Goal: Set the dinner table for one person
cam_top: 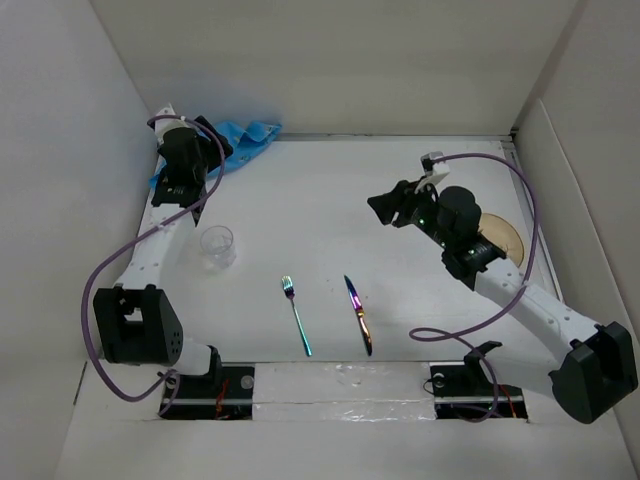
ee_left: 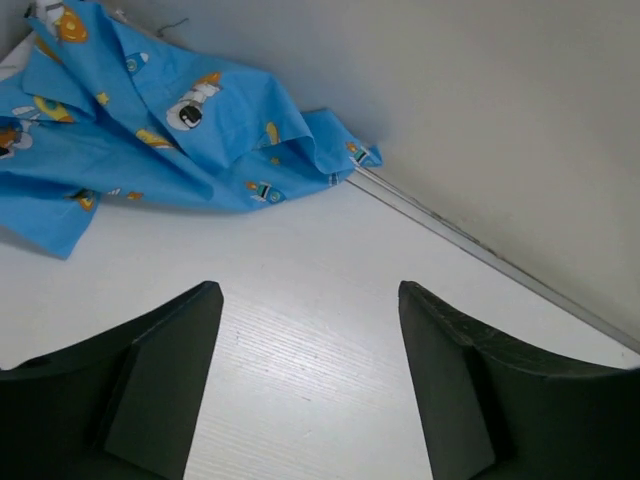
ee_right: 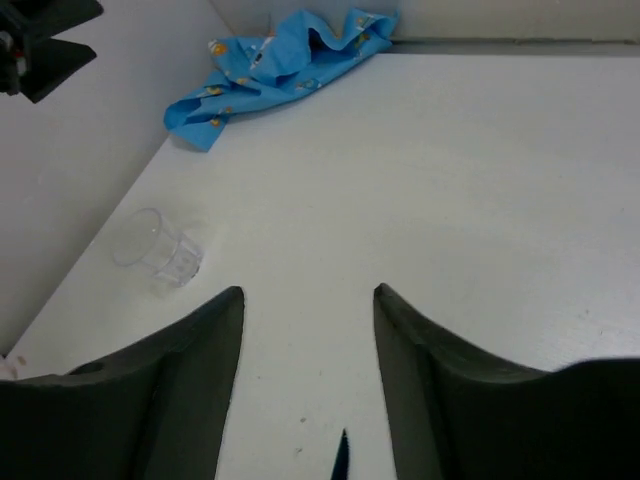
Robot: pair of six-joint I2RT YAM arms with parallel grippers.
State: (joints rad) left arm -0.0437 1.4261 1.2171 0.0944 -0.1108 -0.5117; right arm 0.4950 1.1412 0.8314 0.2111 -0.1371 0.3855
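A: Where's the table (cam_top: pixel 320 190)?
B: It's the white floor of the box and runs out to every wall. All the items sit on it.

A: What's around?
B: A blue cloth (cam_top: pixel 245 138) lies crumpled in the far-left corner against the far wall (cam_top: pixel 350 60). A clear cup (cam_top: pixel 218 246) stands upright beside the left arm (cam_top: pixel 160 245), near the left wall (cam_top: pixel 60 200). The fork (cam_top: pixel 296 315) and knife (cam_top: pixel 359 316) lie side by side near centre, apart from each other. A tan plate (cam_top: pixel 503 238) sits by the right wall (cam_top: pixel 590 200), partly hidden under the right arm (cam_top: pixel 520 300).

A: Anything in the way?
B: The right arm's purple cable (cam_top: pixel 440 335) loops just beside the knife. In the right wrist view the knife tip shows at the bottom, between the jaws.

A: Jaws?
B: Left jaws are wide apart with nothing between them, over bare table short of the cloth. Right jaws are also parted and hold nothing; they're raised and face the cup and cloth.

A: Any writing?
B: The cloth has cartoon prints. I can't make out any lettering.

A: Room to move?
B: The widest open stretch is far-centre, between the cloth and the right arm. It's tight at the cup by the left wall and at the plate by the right wall.
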